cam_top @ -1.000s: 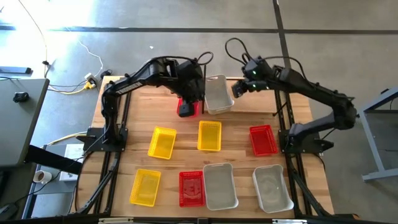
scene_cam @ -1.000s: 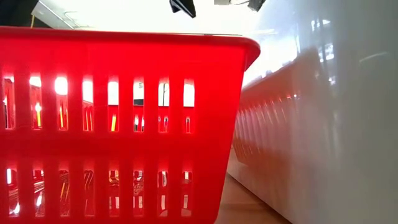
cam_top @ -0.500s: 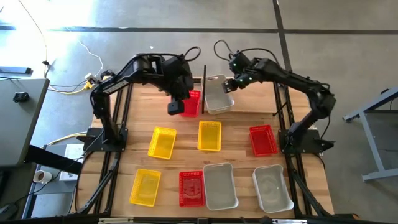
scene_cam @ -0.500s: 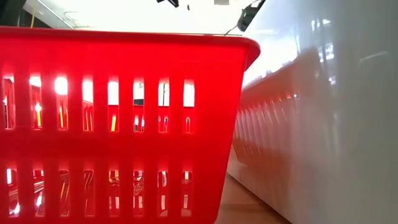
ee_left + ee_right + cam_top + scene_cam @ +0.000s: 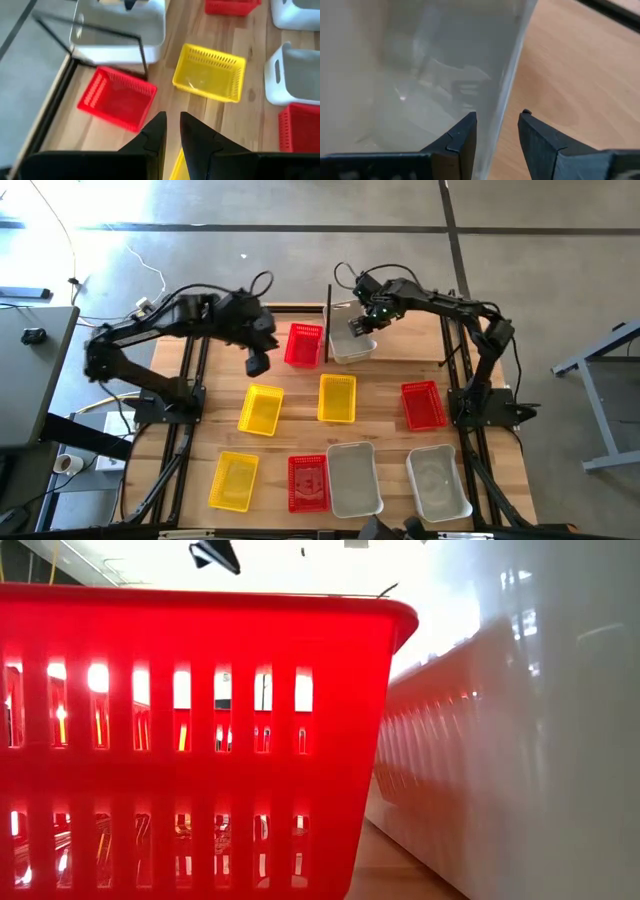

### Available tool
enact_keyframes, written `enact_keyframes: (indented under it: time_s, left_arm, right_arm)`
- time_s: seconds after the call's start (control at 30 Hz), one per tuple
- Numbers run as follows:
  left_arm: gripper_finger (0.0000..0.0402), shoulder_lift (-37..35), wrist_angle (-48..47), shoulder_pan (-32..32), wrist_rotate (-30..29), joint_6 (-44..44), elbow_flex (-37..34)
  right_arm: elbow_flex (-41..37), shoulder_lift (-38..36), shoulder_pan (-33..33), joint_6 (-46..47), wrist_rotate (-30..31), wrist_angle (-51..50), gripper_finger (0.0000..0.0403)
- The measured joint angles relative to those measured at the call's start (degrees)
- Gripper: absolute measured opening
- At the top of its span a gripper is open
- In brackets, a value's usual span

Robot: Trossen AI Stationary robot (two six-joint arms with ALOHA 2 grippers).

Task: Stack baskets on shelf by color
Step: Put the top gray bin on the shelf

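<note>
Baskets lie across the wooden table (image 5: 385, 405), most with their long axes running from the shelf toward the near edge. One red basket (image 5: 304, 345) sits at the shelf (image 5: 328, 320), just beside a clear basket (image 5: 349, 337) (each side of a black post). The right gripper (image 5: 496, 131) straddles the clear basket's wall, fingers narrowly apart with the wall between them. The left gripper (image 5: 171, 131), nearly closed and empty, hovers left of the red basket, apart from it, above a yellow basket (image 5: 261, 409).
</note>
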Motion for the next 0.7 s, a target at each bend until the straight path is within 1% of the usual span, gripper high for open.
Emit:
enact_keyframes:
  time_s: [0.13,0.27,0.37,0.6,0.7]
  left_arm:
    - [0.0046,-4.08,1.21,-0.01,0.01,-3.20,-5.55]
    - [0.0046,-6.31,2.36,-0.11,0.02,-4.81,-8.46]
    - [0.0046,-7.29,2.66,-0.11,0.00,-4.83,-9.35]
    - [0.0046,-7.43,2.77,-0.11,0.02,-4.90,-9.72]
    - [0.0046,-7.43,2.76,-0.11,0.02,-4.15,-9.72]
  right_arm:
    - [0.00,1.64,-0.07,1.07,-0.06,-0.16,0.0130]
    - [0.00,2.57,-0.07,4.06,-0.61,-0.72,0.0124]
    - [0.00,2.60,-0.07,6.67,-0.80,-1.43,0.0099]
    - [0.00,2.60,0.40,12.89,-0.79,-2.19,0.0013]
    - [0.00,2.60,0.82,15.94,0.49,-2.29,0.0006]
